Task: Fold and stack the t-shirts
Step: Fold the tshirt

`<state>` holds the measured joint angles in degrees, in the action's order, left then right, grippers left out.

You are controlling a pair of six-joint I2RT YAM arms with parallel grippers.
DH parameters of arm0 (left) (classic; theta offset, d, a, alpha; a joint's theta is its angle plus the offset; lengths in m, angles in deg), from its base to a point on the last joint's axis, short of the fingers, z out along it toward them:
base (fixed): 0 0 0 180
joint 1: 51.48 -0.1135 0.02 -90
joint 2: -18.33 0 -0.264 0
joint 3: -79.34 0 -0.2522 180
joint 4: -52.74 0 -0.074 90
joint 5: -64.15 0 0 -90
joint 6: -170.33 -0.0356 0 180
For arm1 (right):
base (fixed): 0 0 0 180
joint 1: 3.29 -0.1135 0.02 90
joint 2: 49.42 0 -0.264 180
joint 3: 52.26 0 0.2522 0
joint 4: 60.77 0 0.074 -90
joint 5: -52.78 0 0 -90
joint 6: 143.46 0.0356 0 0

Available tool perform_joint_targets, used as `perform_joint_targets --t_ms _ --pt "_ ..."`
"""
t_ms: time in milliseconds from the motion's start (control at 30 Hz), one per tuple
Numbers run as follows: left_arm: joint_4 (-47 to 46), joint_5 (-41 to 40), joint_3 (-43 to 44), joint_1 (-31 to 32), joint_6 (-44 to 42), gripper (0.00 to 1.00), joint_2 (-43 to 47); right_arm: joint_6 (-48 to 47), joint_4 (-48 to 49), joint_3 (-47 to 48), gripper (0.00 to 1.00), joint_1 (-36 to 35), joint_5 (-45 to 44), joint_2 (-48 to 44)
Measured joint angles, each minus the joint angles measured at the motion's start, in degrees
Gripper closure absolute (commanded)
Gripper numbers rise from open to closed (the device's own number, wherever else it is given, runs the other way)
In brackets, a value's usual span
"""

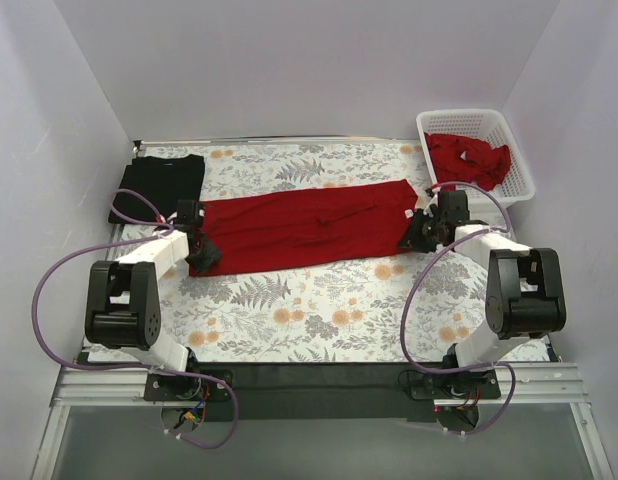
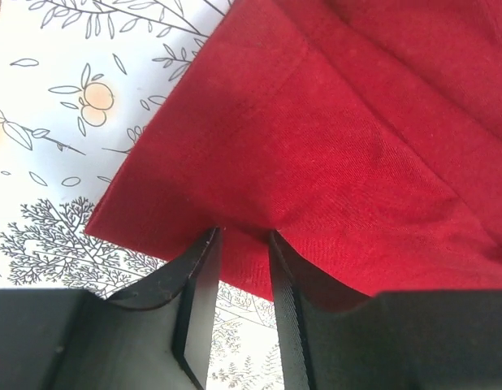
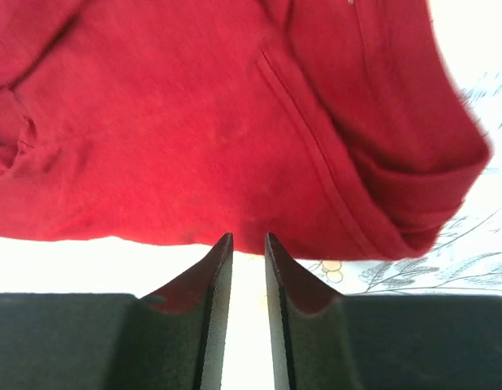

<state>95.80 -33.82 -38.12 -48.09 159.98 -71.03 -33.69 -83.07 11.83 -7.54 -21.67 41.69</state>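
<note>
Across the table (image 1: pixel 319 310) centre, from 9 to 3 o'clock, the red shirt (image 1: pixel 304 225) lies flat as a long strip. At its 9 o'clock end, the left gripper (image 2: pixel 241 237) has its jaws partly open over the shirt edge. At the 3 o'clock end, the right gripper (image 3: pixel 246 237) has its jaws almost together, tips at the hem; they do not pinch it yet. A folded black shirt (image 1: pixel 164 185) lies at 10 o'clock. The basket (image 1: pixel 459 115) at 2 o'clock holds crumpled red cloth (image 1: pixel 469 158).
</note>
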Motion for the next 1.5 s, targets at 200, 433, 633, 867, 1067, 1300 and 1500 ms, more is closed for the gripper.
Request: perform_joint_targets --t_ms 200,433,633,867,1067,1300,1500 --pt "-1.4 2.2 -0.6 -2.1 0.9 0.72 -0.1 2.7 4.6 -6.3 0.77 4.8 2.4 1.1" --pt "-3.3 6.0 -2.5 -4.7 2.3 0.72 1.0 5.9 10.3 -9.6 0.77 12.4 3.0 0.3" --pt "-5.0 6.6 -4.3 -5.0 2.3 0.7 2.8 6.0 9.4 -11.1 0.77 12.4 2.4 -3.0" --pt "-5.1 6.6 -4.3 -5.0 2.2 0.7 2.8 8.0 9.2 -11.1 0.78 8.1 3.0 -12.7" --pt "-5.1 6.6 -4.2 -5.1 2.2 0.7 2.5 9.6 11.8 -8.9 0.78 7.1 3.3 -4.4" --pt "-5.1 8.0 -4.3 -6.2 2.8 0.71 2.3 10.3 13.2 -8.9 0.79 9.2 2.4 2.1" --pt "-6.5 10.2 -6.1 -7.7 3.7 0.66 3.6 10.0 13.4 -8.8 0.77 12.7 2.1 2.1"
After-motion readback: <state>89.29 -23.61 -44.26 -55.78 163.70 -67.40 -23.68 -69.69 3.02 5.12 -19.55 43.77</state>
